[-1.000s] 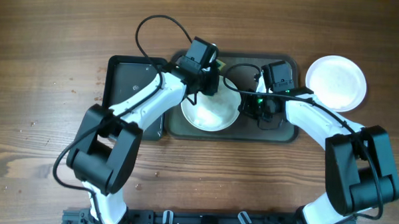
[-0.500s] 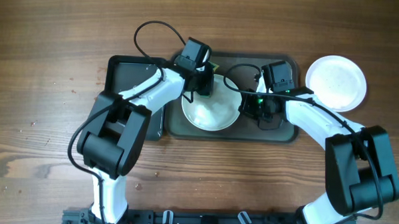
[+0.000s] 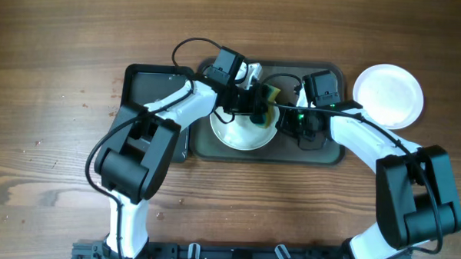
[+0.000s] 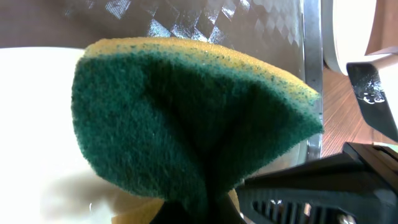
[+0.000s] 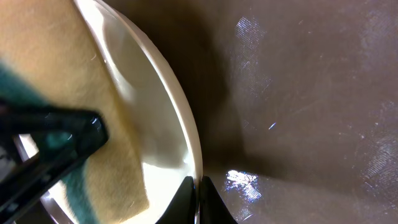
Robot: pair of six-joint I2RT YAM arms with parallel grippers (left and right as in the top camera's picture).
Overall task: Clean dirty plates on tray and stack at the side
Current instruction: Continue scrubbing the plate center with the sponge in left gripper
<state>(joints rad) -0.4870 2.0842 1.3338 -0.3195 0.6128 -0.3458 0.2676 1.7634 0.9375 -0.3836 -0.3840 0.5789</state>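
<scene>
**Overhead.** The left gripper (image 3: pixel 261 100) has its jaws pinched on a green-and-yellow sponge (image 3: pixel 271 92), which hangs over the far rim of a white plate (image 3: pixel 242 134). That plate lies in the left half of the dark-grey tray (image 3: pixel 322 148). The right gripper (image 3: pixel 283 122) meets the plate's right edge, but this view does not show how its jaws stand. A second plate (image 3: pixel 388 95) lies on the wooden worktop (image 3: pixel 53 139), just off the tray's far right corner. A smaller black tray (image 3: pixel 151 104) sits against the tray's left side.

**Left wrist.** Only here is the grip on the sponge (image 4: pixel 186 118) plain. The left gripper (image 4: pixel 202 208) squeezes it at the bottom edge, so its green scouring face fans out and a yellow strip runs along the top. The plate (image 4: pixel 37 124) is a pale surface behind and left of the sponge. The tray (image 4: pixel 205 22) shows beyond it, with the worktop (image 4: pixel 339 118) and the second plate (image 4: pixel 351 31) past the tray's rim.

**Right wrist.** This view settles the other grip. The right gripper (image 5: pixel 198 190) has its jaws closed tight on the rim of the plate (image 5: pixel 155 124), one tip on each side of the rim. The sponge (image 5: pixel 81 81) is held over the plate with its yellow side facing this camera, and the black left gripper (image 5: pixel 56 140) crosses it. The bare glossy floor of the tray (image 5: pixel 298 93) fills the right side.
</scene>
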